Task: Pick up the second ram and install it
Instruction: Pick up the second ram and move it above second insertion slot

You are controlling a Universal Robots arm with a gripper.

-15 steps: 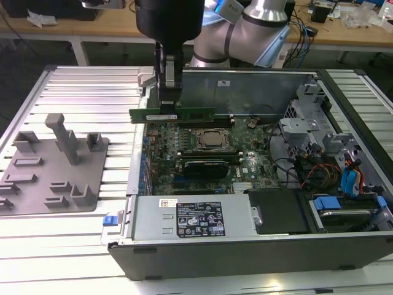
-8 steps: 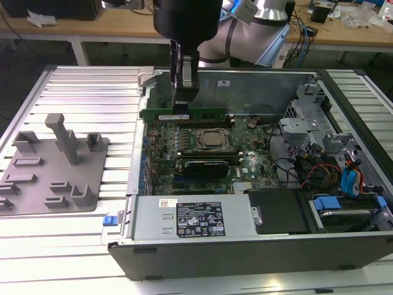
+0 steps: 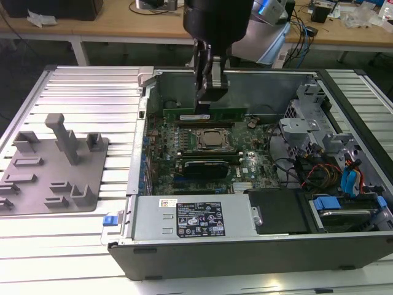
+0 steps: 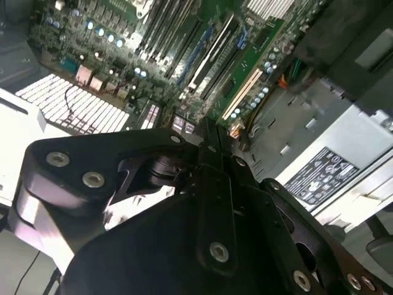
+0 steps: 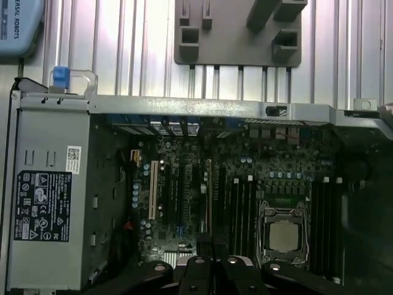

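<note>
In the exterior view a long green ram stick (image 3: 230,114) hangs on edge from my gripper above the slots behind the CPU socket (image 3: 212,140), inside the open computer case. My gripper (image 3: 202,106) hangs straight down with its tip at the stick's top edge, near its middle, holding it. In both wrist views the black fingers (image 4: 209,129) (image 5: 212,249) lie together with the thin ram stick between them, above the green motherboard (image 5: 184,203).
A grey power supply (image 3: 196,218) fills the case's front. Drive cages and red and blue cables (image 3: 325,166) crowd the exterior view's right. A grey holder tray (image 3: 55,178) lies on the ribbed table at the exterior view's left. The case wall (image 3: 264,80) rises behind the ram.
</note>
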